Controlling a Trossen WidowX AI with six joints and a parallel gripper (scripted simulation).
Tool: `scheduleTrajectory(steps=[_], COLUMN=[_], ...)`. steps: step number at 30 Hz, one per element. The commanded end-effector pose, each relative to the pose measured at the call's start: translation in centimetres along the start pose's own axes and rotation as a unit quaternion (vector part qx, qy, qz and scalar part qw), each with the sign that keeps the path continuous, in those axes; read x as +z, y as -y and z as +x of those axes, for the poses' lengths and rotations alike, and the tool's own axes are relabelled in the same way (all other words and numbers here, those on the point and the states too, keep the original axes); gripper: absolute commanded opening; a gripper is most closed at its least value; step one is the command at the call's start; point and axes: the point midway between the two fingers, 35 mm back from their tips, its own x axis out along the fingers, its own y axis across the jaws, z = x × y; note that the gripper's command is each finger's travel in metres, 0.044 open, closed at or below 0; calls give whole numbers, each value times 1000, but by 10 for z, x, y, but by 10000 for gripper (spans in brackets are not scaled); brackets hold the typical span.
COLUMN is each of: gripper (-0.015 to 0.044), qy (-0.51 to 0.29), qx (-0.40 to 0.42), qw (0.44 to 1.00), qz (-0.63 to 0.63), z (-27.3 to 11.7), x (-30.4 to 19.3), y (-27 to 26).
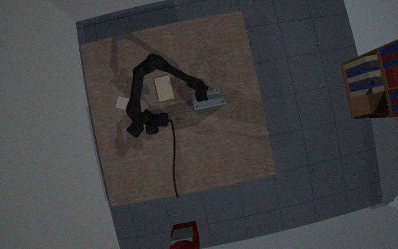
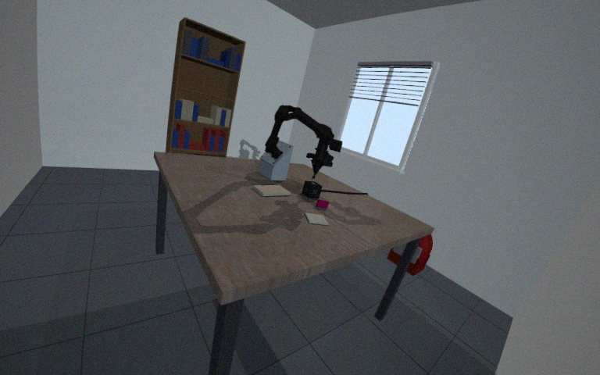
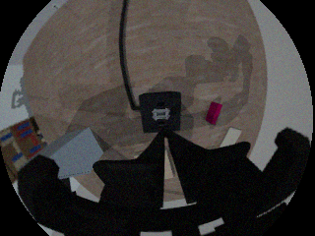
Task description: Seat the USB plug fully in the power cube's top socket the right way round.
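Note:
The black power cube (image 1: 163,124) (image 2: 312,190) (image 3: 149,98) stands on the wooden table, and its cable runs off to one side. A silver socket (image 3: 160,114) shows on its top. My gripper (image 2: 313,176) (image 3: 164,133) points down above the cube, its narrow tips nearly together. It is shut on the USB plug, which is mostly hidden by the fingers; only a small pale bit shows below the tips in the exterior view. A gap seems to separate that bit from the cube. Which way round the plug faces cannot be seen.
A magenta block (image 2: 322,203) (image 3: 214,113) lies near the cube. A large cream slab (image 1: 164,88) (image 2: 272,190) and a smaller pale one (image 1: 122,102) (image 2: 316,219) lie on the table. The arm rises from a grey-blue mount (image 1: 209,103) (image 2: 278,168) (image 3: 76,149). The black cable (image 1: 174,158) (image 3: 123,49) crosses the table.

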Motion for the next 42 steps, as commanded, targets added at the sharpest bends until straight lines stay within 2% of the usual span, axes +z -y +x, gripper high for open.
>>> scheduleTrajectory(steps=[1, 42], gripper=[0, 0], qy=[0, 14], qx=[0, 0], qw=[999, 1000], qz=[-35, -19], z=[0, 3], x=[0, 2], y=[0, 0])
